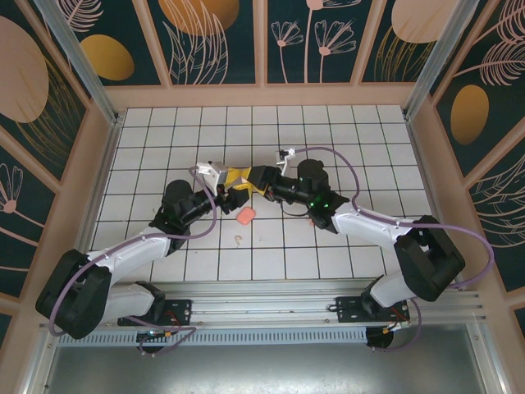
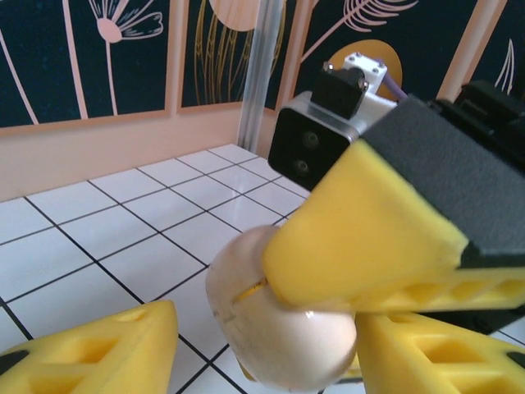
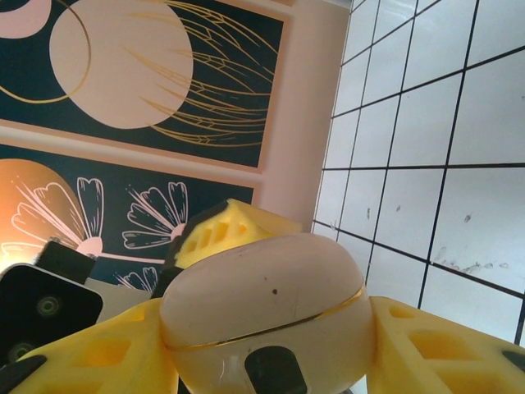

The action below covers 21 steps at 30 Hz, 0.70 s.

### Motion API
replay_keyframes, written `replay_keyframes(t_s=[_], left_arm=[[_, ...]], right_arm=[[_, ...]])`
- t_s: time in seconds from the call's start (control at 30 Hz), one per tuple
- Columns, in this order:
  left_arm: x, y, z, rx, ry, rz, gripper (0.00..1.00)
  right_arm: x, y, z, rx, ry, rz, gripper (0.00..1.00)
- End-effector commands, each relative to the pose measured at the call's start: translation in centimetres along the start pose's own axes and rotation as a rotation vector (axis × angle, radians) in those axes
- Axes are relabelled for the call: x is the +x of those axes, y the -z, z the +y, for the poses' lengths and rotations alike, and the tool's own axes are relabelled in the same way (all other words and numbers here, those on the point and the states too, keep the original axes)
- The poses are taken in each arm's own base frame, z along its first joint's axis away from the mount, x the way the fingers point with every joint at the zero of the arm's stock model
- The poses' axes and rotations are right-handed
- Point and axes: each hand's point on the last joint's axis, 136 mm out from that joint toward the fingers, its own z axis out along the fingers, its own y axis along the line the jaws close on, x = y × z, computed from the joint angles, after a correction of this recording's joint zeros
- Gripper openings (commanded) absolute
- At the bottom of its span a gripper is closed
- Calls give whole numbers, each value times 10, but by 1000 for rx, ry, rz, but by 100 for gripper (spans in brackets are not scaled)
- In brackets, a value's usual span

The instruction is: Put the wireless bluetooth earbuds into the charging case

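My right gripper [image 3: 267, 353] is shut on a pale beige charging case [image 3: 262, 295]. The case is closed, with a thin gold seam around it. In the left wrist view the same case [image 2: 287, 345] sits between my left gripper's [image 2: 267, 357] open yellow fingers, with a gap on its left side. A right finger [image 2: 369, 238] presses on its top. From above, both grippers [image 1: 239, 180] meet over the middle tiles. A pale beige earbud [image 1: 236, 240] lies on the floor in front of them. A salmon-pink piece [image 1: 245, 215] lies closer; I cannot tell what it is.
A tiny pink speck [image 1: 309, 220] lies by the right forearm. The white tiled floor [image 1: 344, 139] is ringed by a peach wall [image 1: 262, 94] with dark floral panels. Both arms' purple cables loop above the tiles.
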Motion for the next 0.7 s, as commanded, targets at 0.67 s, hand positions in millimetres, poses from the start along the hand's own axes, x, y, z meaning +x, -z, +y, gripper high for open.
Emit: replay_keyframes(t_s=[0.67], left_arm=[[-15, -8, -16, 92, -3, -18, 18]], right_arm=[[-5, 32, 24, -56, 308, -82, 81]])
